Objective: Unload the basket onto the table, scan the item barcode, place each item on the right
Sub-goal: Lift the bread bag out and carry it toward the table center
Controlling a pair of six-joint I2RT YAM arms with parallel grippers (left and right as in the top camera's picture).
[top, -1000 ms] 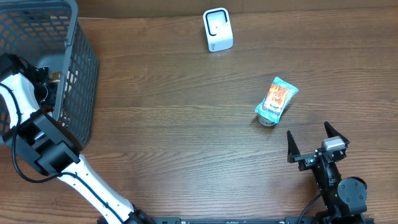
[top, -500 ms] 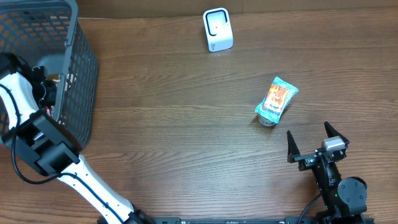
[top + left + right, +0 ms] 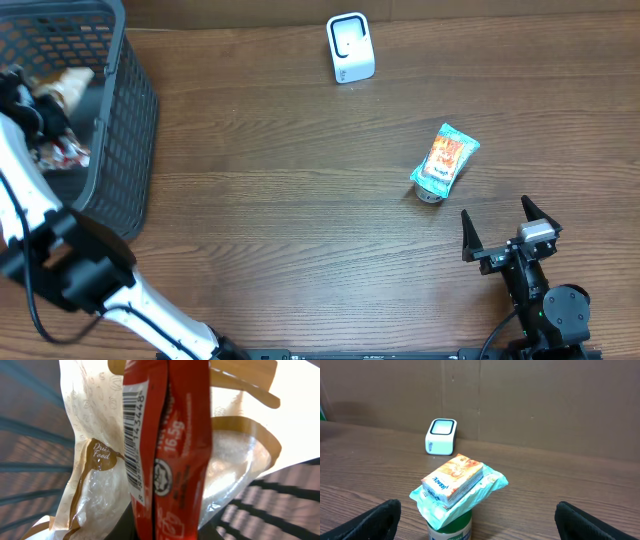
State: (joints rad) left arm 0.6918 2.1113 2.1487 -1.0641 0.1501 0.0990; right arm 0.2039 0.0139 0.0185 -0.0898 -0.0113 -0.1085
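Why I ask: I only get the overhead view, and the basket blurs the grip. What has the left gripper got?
Observer: The left wrist view shows the left gripper shut on a red packet.
Operator: Can its barcode be seen?
Observer: Yes, the barcode runs up a white strip on the packet's left side, facing that camera.
Operator: Anything else with it?
Observer: A beige pouch with a clear window sits right behind the packet. I cannot tell whether it is pinched too.
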